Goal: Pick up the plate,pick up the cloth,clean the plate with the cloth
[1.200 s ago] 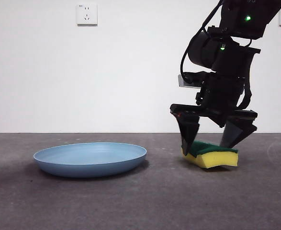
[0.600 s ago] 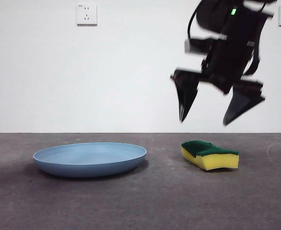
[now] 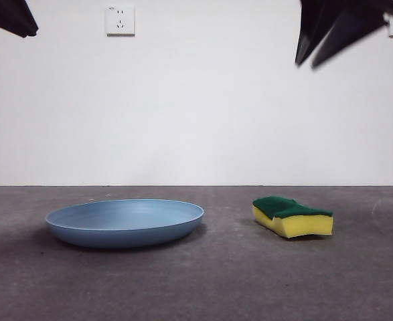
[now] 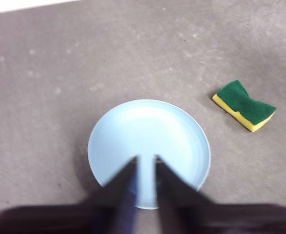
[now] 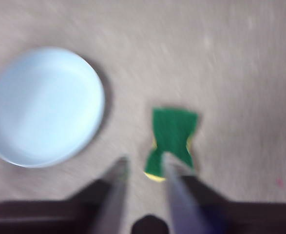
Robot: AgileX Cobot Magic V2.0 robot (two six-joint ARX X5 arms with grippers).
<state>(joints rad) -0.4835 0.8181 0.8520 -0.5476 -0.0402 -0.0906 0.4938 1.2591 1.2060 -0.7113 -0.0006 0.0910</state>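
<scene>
Light-blue and round, the shallow plastic-looking plate (image 3: 124,223) sits flat on the dark grey table (image 3: 196,287), and we have nothing touching it. Well apart from it to one side lies the small rectangular sponge (image 3: 292,216), yellow foam below and dark green scouring layer on top, wavy along its sides, also resting on the table by itself.

Up high, we see the right gripper (image 3: 330,37) at the top corner of the front view, two black jaws pointing down and set a little apart with a narrow gap between them, gripping nothing. From its own wrist camera (blurred, so fine detail is lost) the right gripper (image 5: 143,168) hangs above the table with the sponge (image 5: 172,139) showing just past the tips and the plate (image 5: 43,105) off to the side of it.

Over on the other side, we catch only a black tip of the left arm (image 3: 10,16) at the opposite top corner. Its wrist camera looks down at a slant: the left gripper (image 4: 145,163) hovers high over the plate (image 4: 149,146), jaws nearly together with just a slim slit between them, empty. The sponge (image 4: 244,105) lies clear of the plate in that view too, green side up.

A white wall socket (image 3: 120,20) sits on the white wall behind.
</scene>
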